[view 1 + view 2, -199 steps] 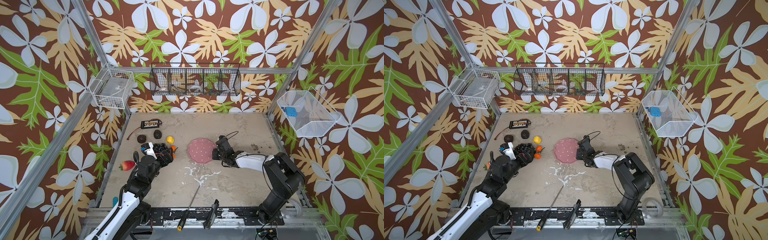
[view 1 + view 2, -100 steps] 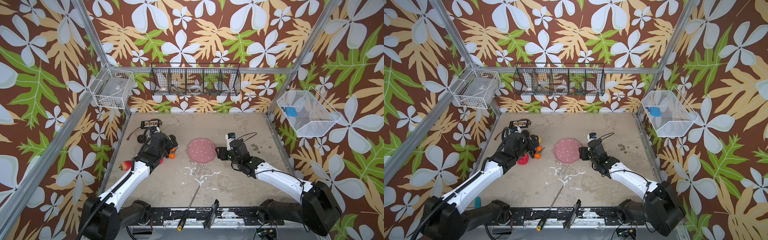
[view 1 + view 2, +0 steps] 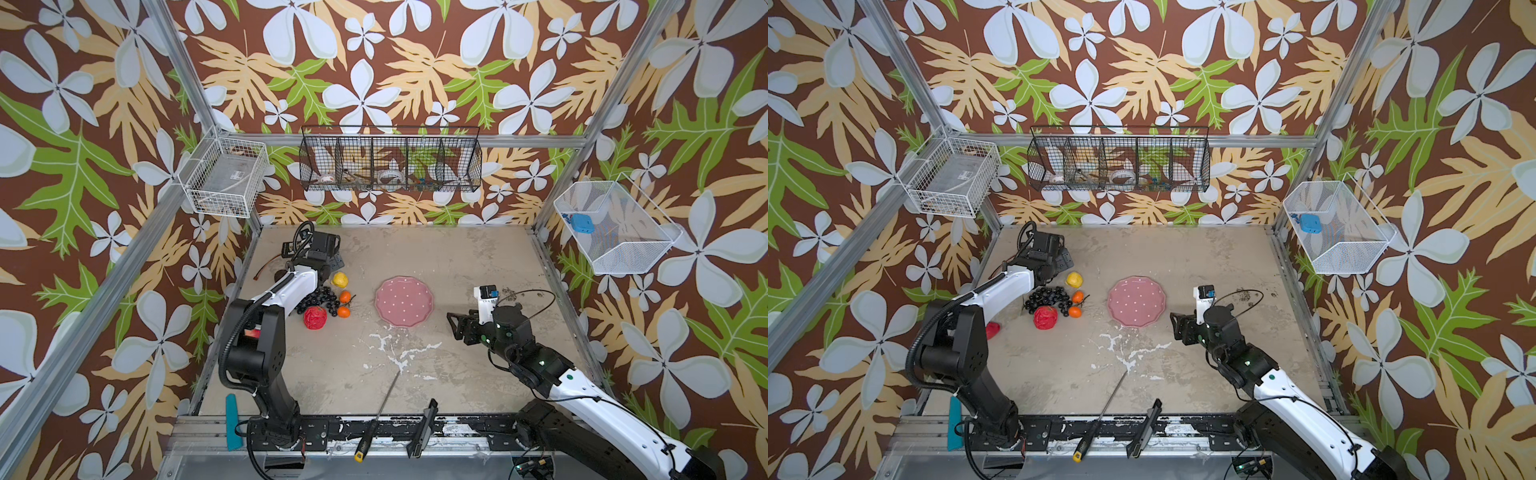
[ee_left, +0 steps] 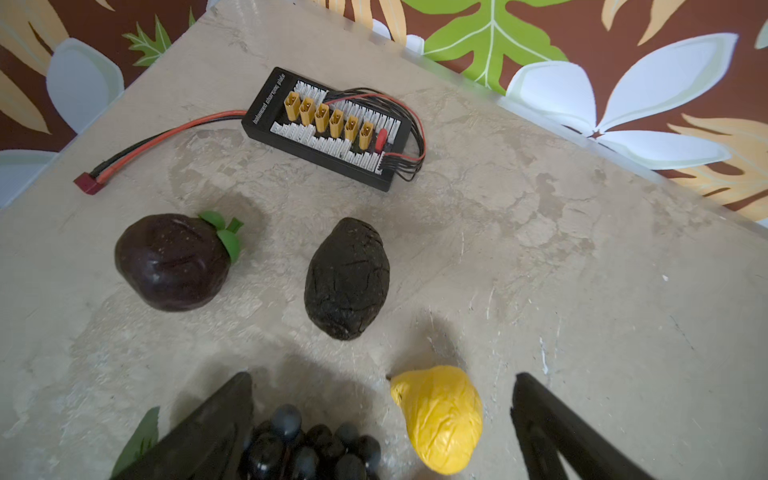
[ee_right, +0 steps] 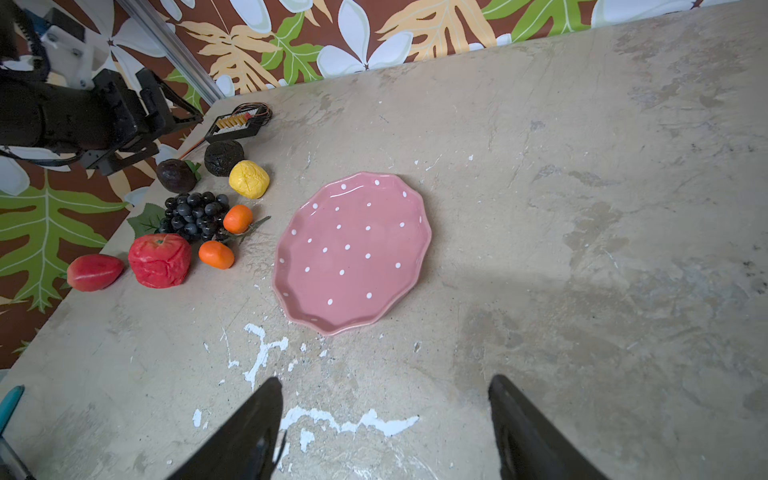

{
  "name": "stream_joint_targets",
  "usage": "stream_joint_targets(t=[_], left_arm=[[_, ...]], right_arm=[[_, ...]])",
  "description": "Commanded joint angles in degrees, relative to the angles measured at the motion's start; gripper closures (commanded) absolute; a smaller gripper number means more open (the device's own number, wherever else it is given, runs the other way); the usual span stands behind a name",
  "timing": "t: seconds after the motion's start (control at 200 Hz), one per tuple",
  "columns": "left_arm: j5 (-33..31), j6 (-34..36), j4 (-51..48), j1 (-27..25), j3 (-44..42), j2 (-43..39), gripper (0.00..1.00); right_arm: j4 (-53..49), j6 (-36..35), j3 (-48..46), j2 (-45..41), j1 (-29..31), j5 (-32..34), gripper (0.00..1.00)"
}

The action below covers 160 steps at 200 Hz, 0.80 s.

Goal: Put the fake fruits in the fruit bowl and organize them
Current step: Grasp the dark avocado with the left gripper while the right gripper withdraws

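The pink dotted fruit bowl (image 3: 404,301) (image 5: 353,253) lies empty mid-table. Left of it sit the fake fruits: yellow lemon (image 3: 340,279) (image 4: 438,417), dark grapes (image 3: 322,298) (image 5: 193,216), red apple (image 3: 314,318), two oranges (image 5: 237,219) (image 5: 216,254), strawberry (image 3: 992,330), avocado (image 4: 347,278) and a dark fruit with green leaves (image 4: 172,262). My left gripper (image 3: 332,262) (image 4: 382,378) hangs open just above the lemon and grapes, holding nothing. My right gripper (image 3: 457,328) (image 5: 385,381) is open and empty over bare table, to the right of the bowl.
A black connector board (image 4: 328,129) with wires lies at the far left corner behind the fruits. A screwdriver (image 3: 378,415), a black tool (image 3: 424,428) and a teal object (image 3: 232,422) lie at the front edge. Wire baskets (image 3: 390,164) hang on the walls.
My left gripper has moved back from the grapes to over the lemon and avocado. My right gripper has pulled away from the bowl's edge to the right, and its jaws have widened.
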Motion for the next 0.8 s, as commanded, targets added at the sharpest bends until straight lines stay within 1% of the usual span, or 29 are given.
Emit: stream_joint_targets(t=[0.0, 0.065, 0.12, 0.19, 0.34, 0.505, 0.601, 0.716, 0.796], left_arm=[[-2.50, 4.10, -6.60, 0.63, 6.15, 4.86, 0.05], [-3.54, 5.16, -9.54, 1.38, 9.84, 7.63, 0.05], [-3.54, 5.39, -10.71, 2.51, 11.47, 9.02, 0.04], [-0.54, 6.57, -11.58, 3.38, 13.41, 11.25, 0.03], [3.12, 7.94, -14.70, 3.67, 18.22, 16.67, 0.06], [6.64, 7.99, -14.85, 4.70, 19.56, 19.63, 0.10], [6.68, 7.84, -14.94, 5.34, 19.79, 20.28, 0.13], [7.23, 7.59, -14.51, 6.03, 19.95, 20.96, 0.14], [8.65, 7.50, -14.64, 6.48, 20.49, 21.81, 0.19]], right_arm=[[-2.73, -1.57, -0.94, -2.85, 0.04, -0.70, 0.19], [-4.16, -2.10, -1.61, -4.99, 0.05, -0.27, 0.17], [-4.42, -1.03, -2.46, -6.81, 0.04, -0.52, 0.16], [-3.76, -0.60, -3.38, -8.60, 0.05, -2.23, 0.16], [-3.92, -0.34, -3.99, -9.80, 0.05, -0.70, 0.15], [-3.98, -0.79, -3.39, -8.32, 0.05, 0.02, 0.15], [-3.88, -0.74, -3.59, -8.03, 0.04, 0.06, 0.15], [-3.86, -0.66, -3.64, -7.91, 0.05, 0.22, 0.15], [-3.90, -0.61, -3.55, -7.78, 0.05, 0.24, 0.15]])
